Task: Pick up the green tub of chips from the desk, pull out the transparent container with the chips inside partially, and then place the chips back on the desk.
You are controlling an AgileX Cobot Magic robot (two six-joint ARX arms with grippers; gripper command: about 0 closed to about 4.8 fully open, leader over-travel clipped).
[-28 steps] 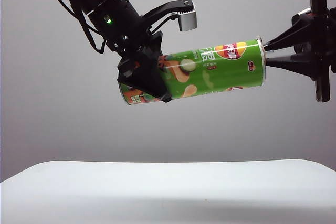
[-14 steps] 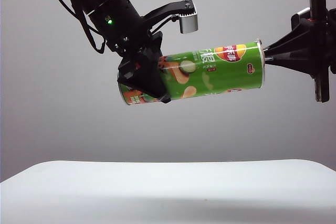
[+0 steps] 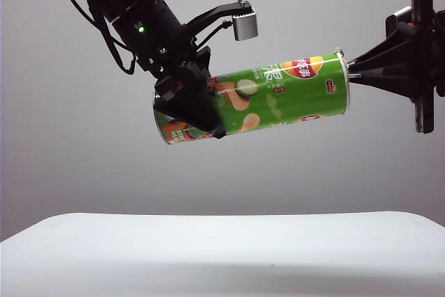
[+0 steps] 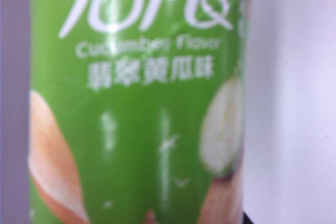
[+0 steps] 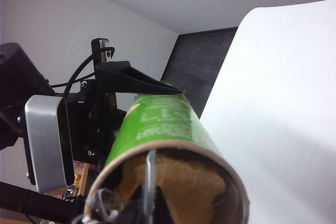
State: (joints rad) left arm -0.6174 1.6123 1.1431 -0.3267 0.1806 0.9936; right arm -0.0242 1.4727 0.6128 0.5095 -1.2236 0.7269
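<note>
The green tub of chips (image 3: 254, 99) hangs nearly level, high above the white desk (image 3: 222, 252), before a plain grey wall. The left gripper (image 3: 191, 102) clamps the tub near its closed end. At the tub's open end, the right gripper (image 3: 350, 69) is pinched closed on something at the mouth; what exactly is unclear.

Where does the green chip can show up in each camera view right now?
Exterior view: chip can held in mid-air, centre, tilted, between the left end effector and right end effector, above the desk.
Left wrist view: can's label fills most of the frame.
Right wrist view: can's open end, close up, low in frame.
Shared landmark: the white desk.
</note>
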